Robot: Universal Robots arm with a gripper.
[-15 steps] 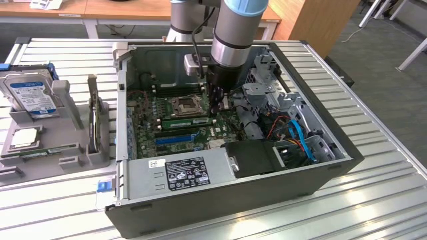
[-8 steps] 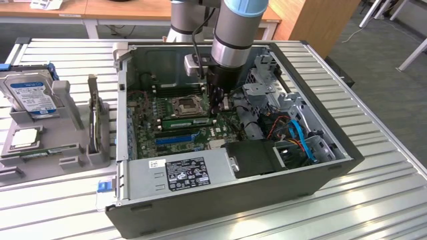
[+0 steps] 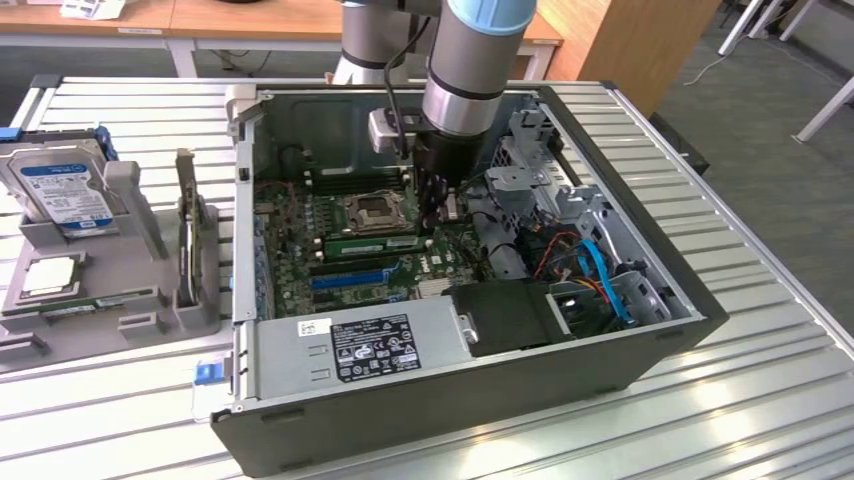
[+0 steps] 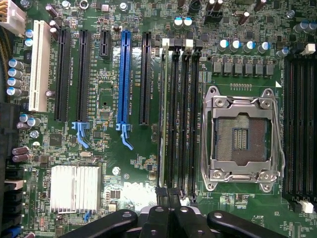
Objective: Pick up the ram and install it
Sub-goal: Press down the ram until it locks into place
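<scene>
The gripper [image 4: 171, 218] is hanging with its jaws closed and holding nothing just above the motherboard [image 4: 114, 163], while the ram [image 3: 372, 244] is already sitting in a memory slot beside the CPU socket [image 4: 242, 136], suggesting the installing is done or nearly done.

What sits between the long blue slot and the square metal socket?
In the wrist view: one black slot and a bank of narrow memory slots.
</scene>
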